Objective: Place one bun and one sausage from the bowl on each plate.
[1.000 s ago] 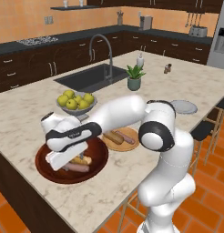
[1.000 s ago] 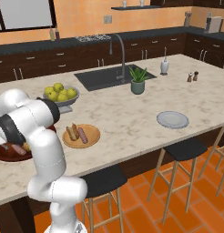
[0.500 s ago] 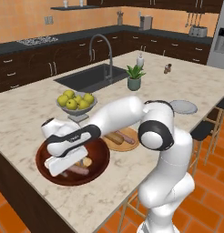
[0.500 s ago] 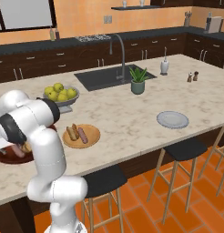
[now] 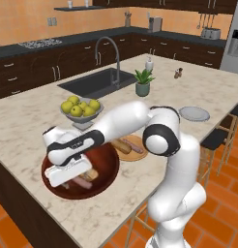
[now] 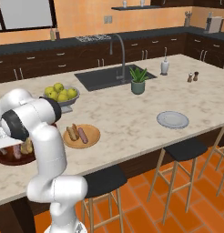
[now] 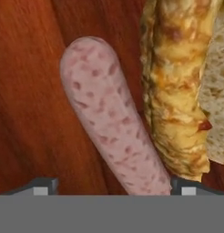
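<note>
Hanging low over the bowl [image 5: 104,172], the jaws [image 7: 114,185] stood spread wide, one tip on each side of the sausage [image 7: 111,123] without closing on it. From the hand camera that sausage lay on the dark wood of the bowl's floor, with the bun [image 7: 177,86] lying along one side of it, just beside or touching; I could not tell which. In the left base view the hand covered much of the bowl, and the ends of the same sausage and bun showed beneath it.

The bowl sat on the counter [image 5: 24,121] near its front edge. Beside it lay the tan plate [image 6: 92,139], which carried another bun [image 6: 72,133] and another sausage [image 6: 82,135] lying side by side. The grey-white plate [image 6: 173,119] sat well apart, further along the counter, bare. A pedestal bowl of apples [image 6: 59,93] stood just behind the wooden bowl, and a small potted plant [image 6: 138,81] stood by the sink [image 6: 104,78].
</note>
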Robot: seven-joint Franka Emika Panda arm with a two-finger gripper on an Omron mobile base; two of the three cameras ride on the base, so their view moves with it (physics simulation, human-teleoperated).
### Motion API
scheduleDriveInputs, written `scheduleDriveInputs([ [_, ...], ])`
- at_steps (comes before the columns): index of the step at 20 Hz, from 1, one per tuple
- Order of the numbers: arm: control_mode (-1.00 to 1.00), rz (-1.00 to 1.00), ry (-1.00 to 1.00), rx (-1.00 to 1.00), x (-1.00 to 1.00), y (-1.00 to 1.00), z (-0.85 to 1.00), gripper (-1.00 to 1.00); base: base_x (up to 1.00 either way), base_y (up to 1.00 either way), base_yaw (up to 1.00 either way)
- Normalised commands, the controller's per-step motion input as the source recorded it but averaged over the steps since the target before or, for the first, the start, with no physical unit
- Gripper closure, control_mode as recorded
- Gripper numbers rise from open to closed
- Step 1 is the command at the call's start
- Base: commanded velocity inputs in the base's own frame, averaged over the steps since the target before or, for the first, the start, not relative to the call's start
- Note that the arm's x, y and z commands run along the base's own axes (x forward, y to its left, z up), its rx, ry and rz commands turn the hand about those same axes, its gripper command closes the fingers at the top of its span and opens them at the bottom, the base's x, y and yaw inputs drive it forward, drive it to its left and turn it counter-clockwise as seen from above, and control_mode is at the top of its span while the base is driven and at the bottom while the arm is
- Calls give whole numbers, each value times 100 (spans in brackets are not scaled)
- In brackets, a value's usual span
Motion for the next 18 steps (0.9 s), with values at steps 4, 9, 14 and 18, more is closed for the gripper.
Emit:
scheduleDriveInputs([
  [4, -100, -24, -17, 1, -74, -44, -26, -100, 0, 0, 0],
  [9, -100, -6, -33, 0, -71, -41, 0, -100, 0, 0, 0],
  [14, -100, -2, -34, 0, 12, -41, -1, -100, 0, 0, 0],
  [18, -100, 0, 2, 8, 46, -31, 0, -100, 0, 0, 0],
])
